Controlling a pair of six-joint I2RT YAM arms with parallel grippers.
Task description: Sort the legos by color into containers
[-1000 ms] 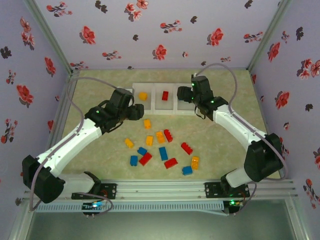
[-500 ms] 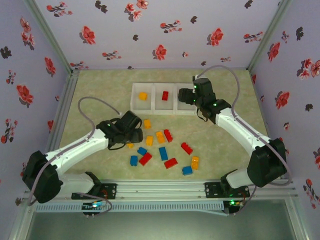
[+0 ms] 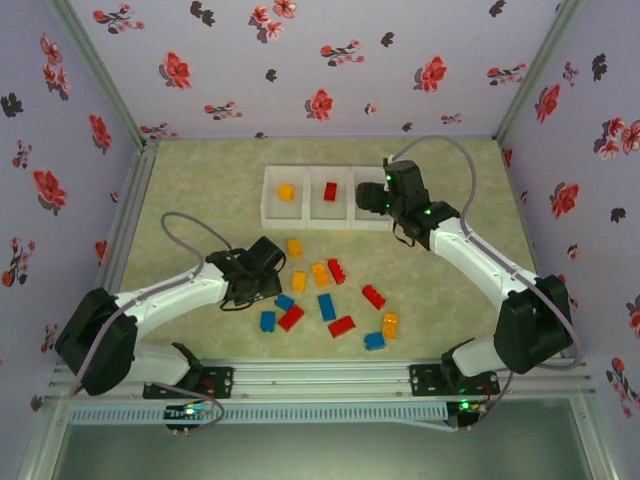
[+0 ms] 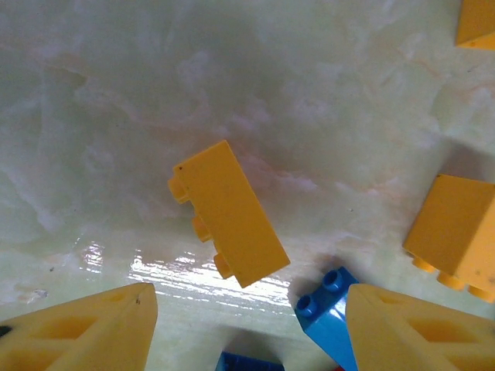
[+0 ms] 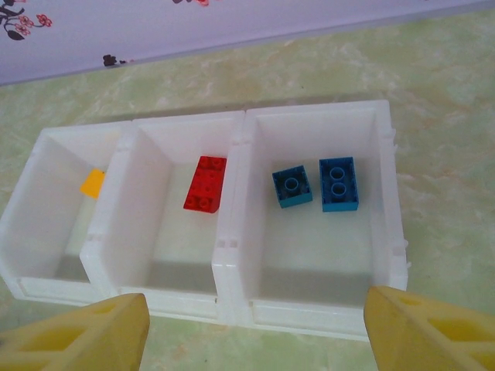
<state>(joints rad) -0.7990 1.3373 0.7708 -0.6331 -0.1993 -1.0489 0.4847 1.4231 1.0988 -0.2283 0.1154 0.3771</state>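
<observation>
left hand [image 4: 247, 309] spread wide, empty, orange brick [image 4: 228, 224] just ahead of it; right hand [image 5: 255, 309] spread too, facing the containers [image 5: 232, 255].

On my left wrist feed, the left end effector [image 4: 247, 317] is spread wide, with a yellow fingertip [image 4: 93, 328] in each lower corner. Mid-frame, an orange-yellow brick [image 4: 232, 216] lies slantwise on the pale marbled desk [image 4: 116, 100], studs facing left. A blue brick [image 4: 325, 297] pokes out just beside the right fingertip. A second orange-yellow brick [image 4: 456, 232] sits at the right edge.
</observation>
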